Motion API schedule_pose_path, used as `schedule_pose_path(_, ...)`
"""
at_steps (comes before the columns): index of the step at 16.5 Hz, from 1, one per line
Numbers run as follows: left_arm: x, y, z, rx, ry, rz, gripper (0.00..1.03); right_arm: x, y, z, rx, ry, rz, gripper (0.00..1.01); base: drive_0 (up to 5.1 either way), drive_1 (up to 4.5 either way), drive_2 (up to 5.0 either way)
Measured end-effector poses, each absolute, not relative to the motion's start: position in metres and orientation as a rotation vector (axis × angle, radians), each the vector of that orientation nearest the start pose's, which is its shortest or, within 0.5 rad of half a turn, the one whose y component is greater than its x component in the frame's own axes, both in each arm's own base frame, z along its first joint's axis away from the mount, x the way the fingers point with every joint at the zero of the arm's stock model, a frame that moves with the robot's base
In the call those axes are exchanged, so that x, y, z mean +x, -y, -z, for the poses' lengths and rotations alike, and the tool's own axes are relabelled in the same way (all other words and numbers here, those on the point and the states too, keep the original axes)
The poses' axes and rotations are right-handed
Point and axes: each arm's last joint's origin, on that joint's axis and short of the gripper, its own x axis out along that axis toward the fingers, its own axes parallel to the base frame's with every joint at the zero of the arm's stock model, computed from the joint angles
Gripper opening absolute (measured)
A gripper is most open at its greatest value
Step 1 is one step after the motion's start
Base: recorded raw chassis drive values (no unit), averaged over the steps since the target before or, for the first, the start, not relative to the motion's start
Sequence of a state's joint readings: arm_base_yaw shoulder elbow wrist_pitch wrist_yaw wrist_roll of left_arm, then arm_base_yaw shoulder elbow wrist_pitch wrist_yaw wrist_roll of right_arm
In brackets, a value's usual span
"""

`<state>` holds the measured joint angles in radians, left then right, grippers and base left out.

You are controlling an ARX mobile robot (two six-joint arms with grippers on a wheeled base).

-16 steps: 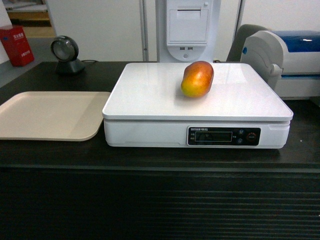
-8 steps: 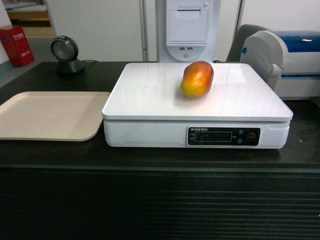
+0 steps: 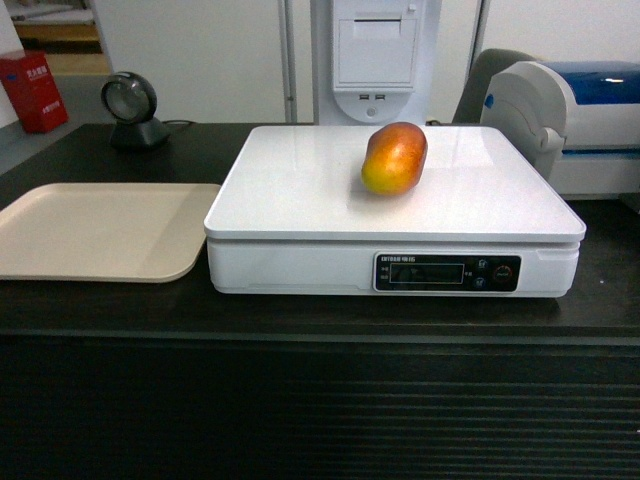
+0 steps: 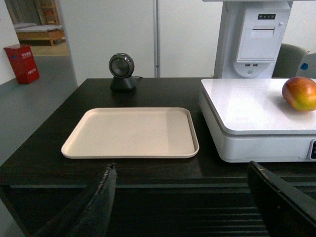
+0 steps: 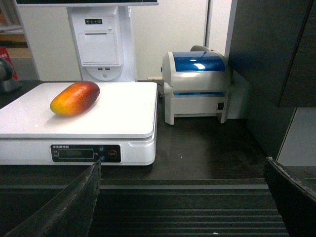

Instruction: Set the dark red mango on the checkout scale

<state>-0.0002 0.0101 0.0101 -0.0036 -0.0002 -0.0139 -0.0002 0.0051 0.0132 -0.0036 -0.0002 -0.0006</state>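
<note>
The dark red mango (image 3: 395, 157) lies on its side on the glossy top of the white scale (image 3: 300, 190), right of centre and toward the back. It also shows in the left wrist view as the mango (image 4: 299, 93) and in the right wrist view as the mango (image 5: 74, 98). The scale (image 5: 128, 116) stands on the dark checkout counter (image 3: 300, 315). My left gripper (image 4: 180, 170) hangs open in front of the counter's ribbed panel, empty. My right gripper (image 5: 182, 165) is also open and empty, held off the counter edge. Neither gripper appears in the head view.
A beige tray (image 3: 100, 230) lies left of the scale. A round black scanner (image 3: 133, 110) stands at the back left. A white and blue printer (image 3: 570, 110) sits at the back right, and a white receipt terminal (image 3: 375, 55) rises behind the scale.
</note>
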Motion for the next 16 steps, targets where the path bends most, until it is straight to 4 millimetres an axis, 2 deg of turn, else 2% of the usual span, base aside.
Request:
schedule_pose_path(2,0.0977,0.0000,-0.1658,-0.013,-0.004,0.000,1.00,0.0972,0.0000,-0.1672,-0.001,0.004,0.000,0.98,0.0,0.00,0.0)
schedule_pose_path(3,0.0977,0.0000,-0.1658,-0.013,-0.003,0.000,0.97,0.0972,0.0000,-0.1672,-0.001,0.004,0.000,0.98,0.0,0.00,0.0)
schedule_pose_path(16,0.0977,0.0000,-0.1658,-0.013,-0.003,0.000,0.98,0.0972,0.0000,-0.1672,-0.001,0.004,0.000,0.98,0.0,0.00,0.0)
